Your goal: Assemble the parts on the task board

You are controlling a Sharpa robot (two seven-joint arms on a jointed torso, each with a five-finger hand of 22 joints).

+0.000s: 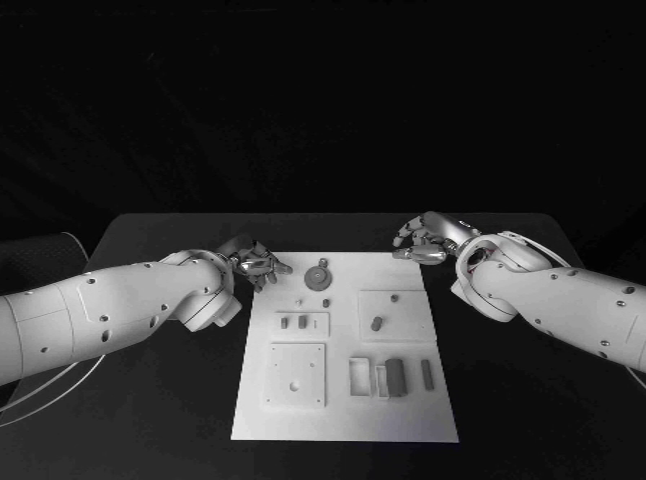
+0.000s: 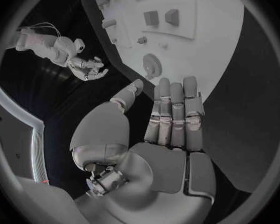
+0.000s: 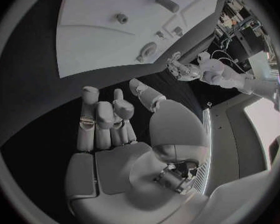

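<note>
The white task board [image 1: 345, 350] lies in the middle of the black table [image 1: 150, 400], with small grey parts [image 1: 395, 375] sitting in its shallow recesses and a round toothed wheel [image 1: 319, 277] near its far edge. The left hand [image 1: 251, 263] hovers by the board's far left corner, fingers loosely apart and holding nothing. The right hand [image 1: 431, 238] hangs near the far right corner, fingers partly curled, also empty.

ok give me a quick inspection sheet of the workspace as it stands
surface: black table, task board lying flat in the middle
job's things: grey parts on the board, among them a round gear-like part near the far edge
clutter: nothing seen
hands: left hand and right hand both at the board's far corners, fingers apart, holding nothing
cables: pale cable looping under the left arm
surroundings: dark backdrop
</note>
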